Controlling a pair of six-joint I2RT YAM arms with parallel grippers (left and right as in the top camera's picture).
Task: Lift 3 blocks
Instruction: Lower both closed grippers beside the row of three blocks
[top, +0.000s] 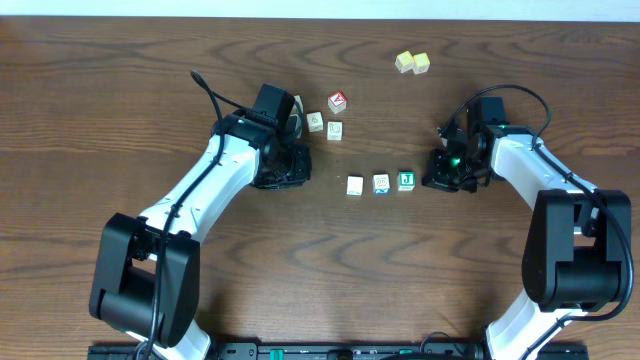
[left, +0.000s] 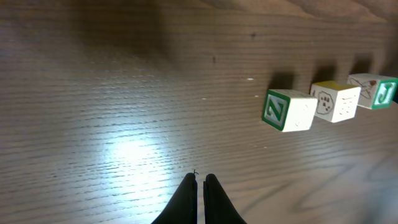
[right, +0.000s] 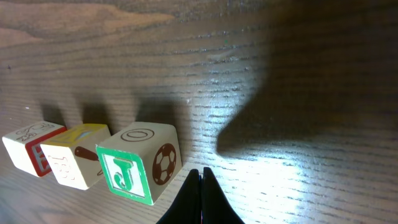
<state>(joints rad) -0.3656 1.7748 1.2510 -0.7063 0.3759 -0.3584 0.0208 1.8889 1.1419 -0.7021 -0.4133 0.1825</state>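
Three blocks lie in a row on the wooden table: a nearly plain white one (top: 355, 185), a whitish one with a blue side (top: 381, 183), and a green-faced "J" block (top: 406, 180). My left gripper (top: 303, 177) is shut and empty, raised over the table to the left of the row. In the left wrist view its tips (left: 200, 180) are well short of the nearest block (left: 289, 110), which shows a green letter face. My right gripper (top: 430, 180) is shut and empty just right of the J block. In the right wrist view its tips (right: 200, 173) sit close beside the J block (right: 140, 162).
A red-faced cube (top: 338, 101) and two cream cubes (top: 315, 122) (top: 334, 130) lie behind the row, near the left arm. Two pale yellow cubes (top: 412, 63) sit at the far back.
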